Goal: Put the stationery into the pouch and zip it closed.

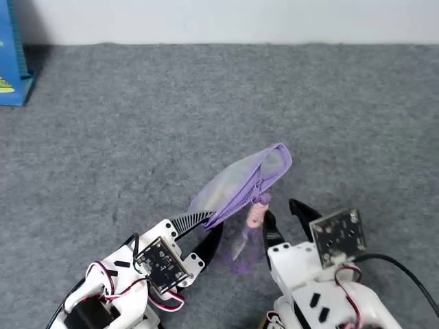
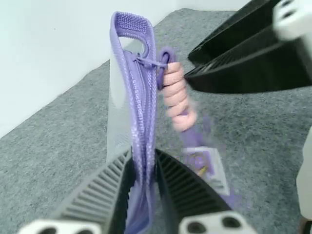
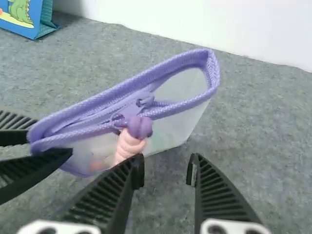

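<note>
Dangling pink charm (image 1: 255, 214) between pouch (image 1: 240, 181) and right claw (image 1: 280, 209)

Pouch (image 1: 240, 185): translucent, purple zip trim.
Charm (image 1: 256, 214): pink coil, dangling from zip pull.
Pose: on edge, one end clamped in left pincer (image 2: 144, 157).

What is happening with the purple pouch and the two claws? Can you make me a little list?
Pouch: purple with see-through sides, zip edge facing up
Left claw: shut on one end of the pouch
Right claw: open, next to the pink curly charm, not holding it
Zip: looks partly open at the far end
Underneath: grey table
Also there: blue box in the far corner
</note>
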Tool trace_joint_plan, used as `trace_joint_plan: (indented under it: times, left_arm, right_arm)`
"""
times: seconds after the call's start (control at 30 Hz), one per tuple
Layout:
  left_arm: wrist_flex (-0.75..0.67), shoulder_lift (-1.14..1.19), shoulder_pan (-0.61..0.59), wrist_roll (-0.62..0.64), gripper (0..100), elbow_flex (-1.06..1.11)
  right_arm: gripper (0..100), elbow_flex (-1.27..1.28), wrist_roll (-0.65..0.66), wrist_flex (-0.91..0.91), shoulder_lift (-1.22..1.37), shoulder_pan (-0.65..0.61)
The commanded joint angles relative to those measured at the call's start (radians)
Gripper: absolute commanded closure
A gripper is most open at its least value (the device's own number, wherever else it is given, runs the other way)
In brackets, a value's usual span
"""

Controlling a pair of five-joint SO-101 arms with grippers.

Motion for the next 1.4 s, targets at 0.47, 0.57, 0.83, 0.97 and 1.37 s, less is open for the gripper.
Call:
trace_joint_plan:
  times: [0.47, 0.57, 0.83, 0.97, 1.37]
  left_arm:
    - [0.011, -0.008, -0.009, 0.011, 99, -0.004]
    - [0.011, -0.008, -0.009, 0.011, 99, -0.004]
    - [0.012, -0.008, -0.009, 0.011, 99, -0.004]
    - [0.02, -0.008, -0.009, 0.011, 99, -0.004]
    - [0.026, -0.008, -0.009, 0.011, 99, -0.004]
  right_arm:
    - [83.8, -0.021, -0.066, -0.022, 0.033, -0.162]
    - [83.8, 0.072, -0.063, -0.131, 0.033, -0.147]
    - [96.4, 0.203, 0.058, -0.352, 0.022, -0.019]
    - [98.8, 0.201, 0.132, -0.378, 0.022, 0.042]
    - [99.1, 0.29, 0.325, -0.685, 0.033, 0.383]
